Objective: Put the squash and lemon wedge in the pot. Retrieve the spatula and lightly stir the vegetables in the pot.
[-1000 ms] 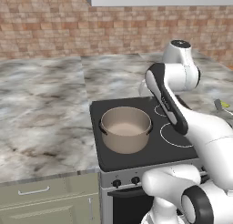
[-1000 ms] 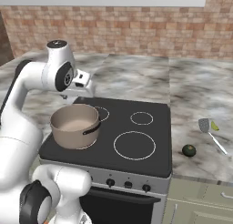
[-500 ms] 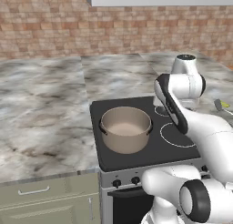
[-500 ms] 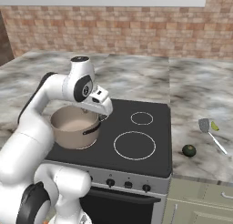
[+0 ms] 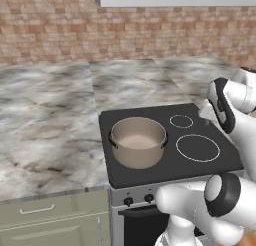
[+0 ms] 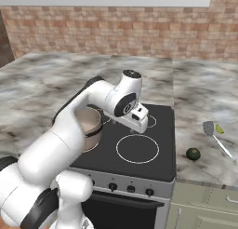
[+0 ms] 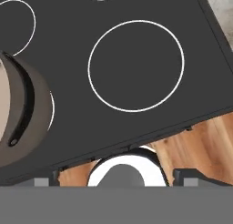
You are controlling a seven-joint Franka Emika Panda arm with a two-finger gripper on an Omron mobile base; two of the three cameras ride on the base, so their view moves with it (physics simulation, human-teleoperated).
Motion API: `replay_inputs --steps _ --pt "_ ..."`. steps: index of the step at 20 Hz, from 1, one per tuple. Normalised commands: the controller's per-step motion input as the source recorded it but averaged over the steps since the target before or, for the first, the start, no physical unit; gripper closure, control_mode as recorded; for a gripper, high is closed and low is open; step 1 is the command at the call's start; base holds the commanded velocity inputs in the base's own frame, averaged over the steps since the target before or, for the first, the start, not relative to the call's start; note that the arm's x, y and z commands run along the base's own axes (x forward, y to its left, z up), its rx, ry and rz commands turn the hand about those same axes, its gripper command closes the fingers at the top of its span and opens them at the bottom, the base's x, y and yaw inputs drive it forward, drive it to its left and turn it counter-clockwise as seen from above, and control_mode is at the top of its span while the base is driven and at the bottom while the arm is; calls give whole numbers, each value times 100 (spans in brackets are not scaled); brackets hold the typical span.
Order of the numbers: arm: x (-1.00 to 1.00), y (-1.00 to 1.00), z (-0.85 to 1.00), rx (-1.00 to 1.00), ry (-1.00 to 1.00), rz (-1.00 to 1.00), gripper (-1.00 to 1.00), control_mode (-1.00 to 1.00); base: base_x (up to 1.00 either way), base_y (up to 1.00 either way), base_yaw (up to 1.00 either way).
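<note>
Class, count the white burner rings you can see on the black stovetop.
3. A large ring at front right, a small ring at back right, and part of one behind the arm. The pot may hide another.

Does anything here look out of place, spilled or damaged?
Nothing stands out. The pot sits upright on the stove, and the spatula, lemon wedge and squash lie on the counter beside it.
</note>
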Motion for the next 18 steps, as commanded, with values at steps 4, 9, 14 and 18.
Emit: replay_inputs --steps 4,9,14,18 --pt "-35 -100 -15 6 -1 0 -100 -100 0 0 0" --pt "-23 -97 -8 0 0 0 -100 -100 0 0 0" --pt "-2 -39 -14 -23 8 0 -100 -100 0 0 0" --pt "0 -19 -18 -33 16 0 -100 -100 0 0 0"
